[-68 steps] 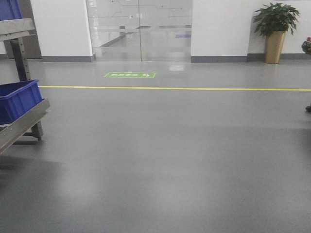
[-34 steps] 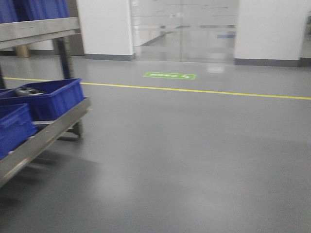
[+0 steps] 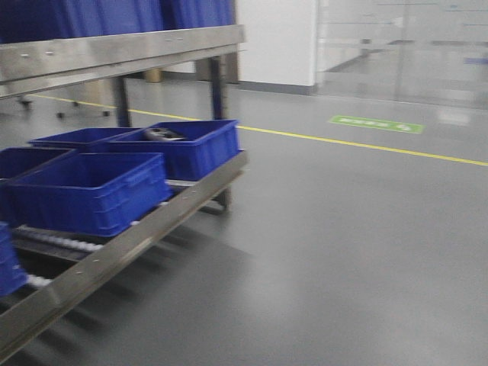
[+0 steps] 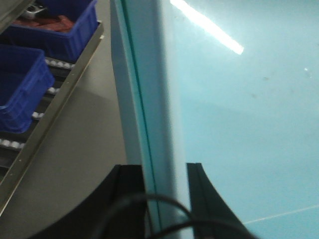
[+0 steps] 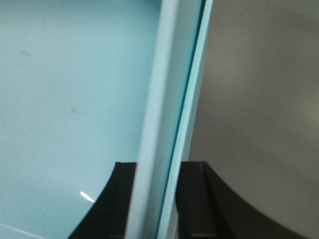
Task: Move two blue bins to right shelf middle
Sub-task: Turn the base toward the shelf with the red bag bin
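Both wrist views are filled by the pale light-blue bin (image 4: 234, 114), (image 5: 65, 99). My left gripper (image 4: 164, 172) is shut on its thick rim, one black finger (image 4: 130, 194) outside and one inside. My right gripper (image 5: 158, 169) is shut on the opposite rim in the same way. A thin dark seam runs along the rim; I cannot tell whether two blue bins are nested. In the front view a stainless-steel rack stands at left, with a broad steel rail (image 3: 114, 57) on its upper tier. I cannot tell whether this is the right shelf middle.
The rack's low tier (image 3: 137, 244) has roller tracks and holds several dark blue crates (image 3: 91, 191), one with a dark object inside. More dark blue crates sit above the rail. Grey floor with a yellow line (image 3: 366, 145) and a green marker (image 3: 376, 124) stretches right toward glass doors.
The front view has swung left: the rack and its dark blue crates have slid from the left edge well into the picture, and the potted plant has gone out of view.
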